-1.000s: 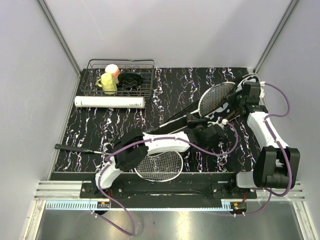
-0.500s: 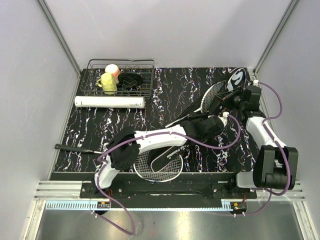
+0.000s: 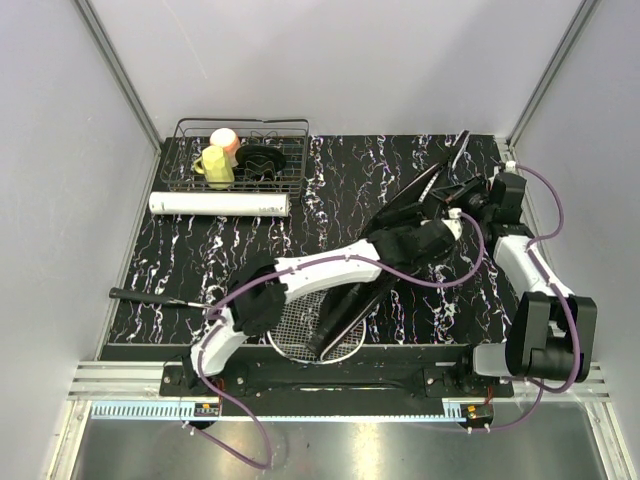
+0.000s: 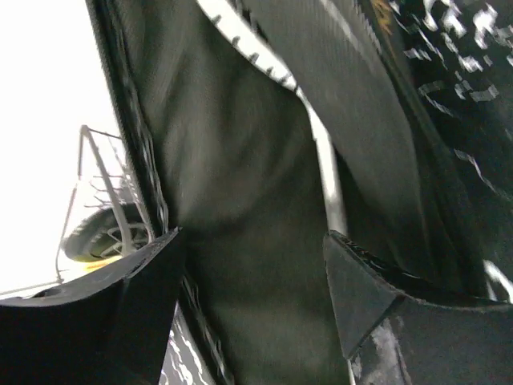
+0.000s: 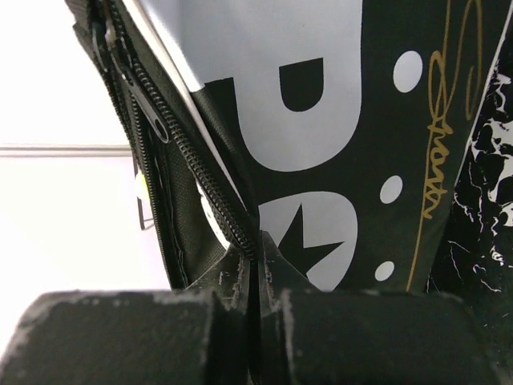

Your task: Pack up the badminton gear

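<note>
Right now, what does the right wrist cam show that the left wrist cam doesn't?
Right wrist only: the right gripper shut on the zipper edge of the black bag, plus its white lettering and gold script. Left wrist only: the left gripper open with dark fabric between its fingers, and the wire basket to one side. Both: the bag and the marbled table.

Bench (image 3: 350, 180): black top, white-veined. Upper left: black wire basket (image 3: 240, 122). Just below it: long white tube (image 3: 220, 204), lying flat. Lower left to lower centre: racket (image 3: 295, 337), handle pointing left.
</note>
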`<state>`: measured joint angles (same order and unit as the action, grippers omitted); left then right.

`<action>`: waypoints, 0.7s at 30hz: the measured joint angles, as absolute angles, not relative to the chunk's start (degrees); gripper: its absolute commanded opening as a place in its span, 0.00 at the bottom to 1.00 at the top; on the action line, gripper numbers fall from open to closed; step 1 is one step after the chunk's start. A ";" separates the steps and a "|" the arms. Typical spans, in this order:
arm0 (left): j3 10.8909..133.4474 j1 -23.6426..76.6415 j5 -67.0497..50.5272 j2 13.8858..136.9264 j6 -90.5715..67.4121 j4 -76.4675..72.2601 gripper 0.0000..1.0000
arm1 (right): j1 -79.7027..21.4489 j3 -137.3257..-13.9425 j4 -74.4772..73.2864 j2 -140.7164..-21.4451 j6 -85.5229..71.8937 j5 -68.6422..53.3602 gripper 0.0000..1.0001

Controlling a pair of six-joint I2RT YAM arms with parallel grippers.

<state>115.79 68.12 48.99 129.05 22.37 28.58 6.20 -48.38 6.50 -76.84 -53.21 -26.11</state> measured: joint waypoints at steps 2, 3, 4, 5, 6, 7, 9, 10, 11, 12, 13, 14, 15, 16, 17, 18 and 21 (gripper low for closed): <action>112.38 67.68 43.44 124.11 18.72 32.69 0.76 | 6.33 -49.21 6.11 -78.50 -52.29 -27.55 0.00; 111.24 67.57 41.69 122.08 17.58 34.35 0.75 | 6.35 -49.56 6.13 -79.26 -52.01 -28.05 0.00; 109.21 67.31 38.57 118.76 15.70 35.94 0.72 | 6.35 -49.98 6.07 -80.18 -51.64 -28.60 0.00; 107.42 67.07 35.42 115.22 14.04 37.91 0.69 | 6.42 -50.37 6.07 -80.95 -51.31 -29.12 0.00; 105.67 66.76 32.51 111.85 12.51 39.03 0.68 | 6.52 -50.76 6.11 -81.62 -51.05 -29.65 0.00; 104.07 66.41 29.91 108.66 10.96 39.88 0.65 | 6.55 -51.13 6.09 -82.06 -50.74 -29.87 0.00; 99.55 64.58 23.35 101.43 7.70 40.95 0.52 | 6.57 -51.55 5.89 -82.35 -49.84 -30.20 0.00; 97.80 63.42 20.49 98.48 6.02 41.54 0.50 | 6.57 -51.86 5.34 -82.35 -49.36 -30.33 0.00; 96.16 62.13 17.67 96.05 4.64 41.85 0.50 | 6.57 -52.12 4.86 -82.35 -48.93 -30.48 0.00; 94.59 61.04 15.09 94.08 3.46 42.04 0.49 | 6.57 -52.31 4.40 -82.35 -48.31 -30.55 0.00; 93.19 59.72 12.80 92.64 2.20 42.35 0.49 | 6.57 -52.56 3.84 -82.35 -47.68 -30.55 0.00; 92.14 58.89 10.72 91.92 1.08 42.54 0.48 | 6.57 -52.71 3.40 -82.35 -47.16 -30.55 0.00; 91.42 58.48 8.88 91.79 -0.12 42.59 0.48 | 6.57 -52.82 3.03 -82.35 -46.68 -30.52 0.00; 90.54 58.39 6.42 92.03 -1.58 42.44 0.47 | 6.57 -52.86 2.76 -82.35 -46.26 -30.52 0.00; 89.97 58.50 4.71 92.47 -2.55 42.44 0.44 | 6.57 -52.93 2.46 -82.32 -45.98 -30.50 0.00; 89.47 58.81 2.74 93.21 -4.05 42.46 0.43 | 6.57 -52.93 2.17 -82.28 -45.71 -30.48 0.00; 89.38 59.53 -1.52 96.09 -7.75 42.30 0.47 | 6.57 -52.95 1.39 -82.15 -45.19 -30.11 0.00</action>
